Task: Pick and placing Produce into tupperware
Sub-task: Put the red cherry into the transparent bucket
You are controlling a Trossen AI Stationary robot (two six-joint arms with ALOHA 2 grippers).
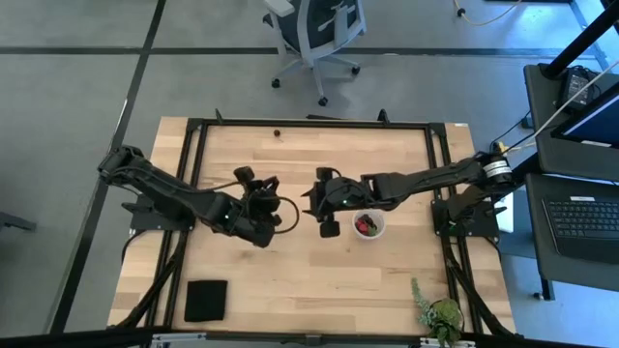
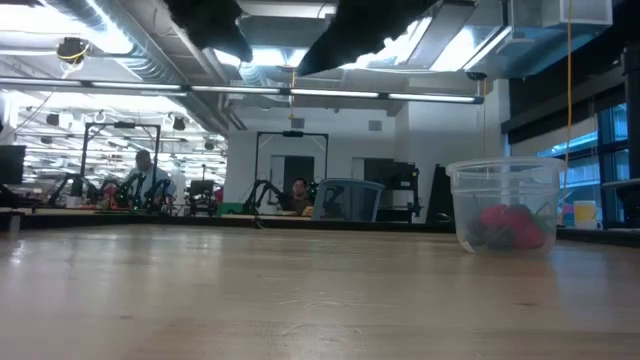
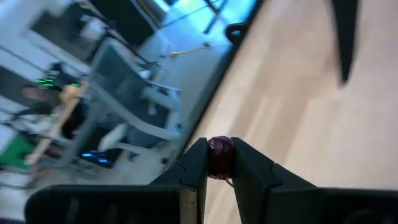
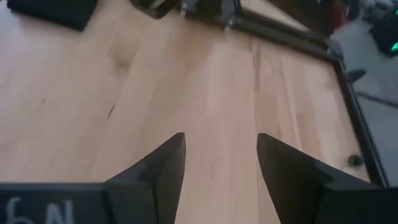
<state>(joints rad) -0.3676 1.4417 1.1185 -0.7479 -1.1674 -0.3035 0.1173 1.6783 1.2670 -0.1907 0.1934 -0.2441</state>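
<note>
- Left hand (image 3: 219,163) pinching one small dark-red fruit (image 3: 220,155) between its fingertips, lifted off the worktop (image 1: 309,271).
- Tupperware (image 1: 368,225) well apart from that hand, off toward the right arm's side, beyond the right hand.
- Right hand (image 4: 219,162) spread and empty, just beside the tupperware, far nearer to it than the left.
- Tupperware upright, translucent, pale-rimmed; a few red and dark fruits (image 2: 505,228) already heaped at its bottom.
- Pinched fruit round, glossy maroon; no long axis to speak of.
</note>
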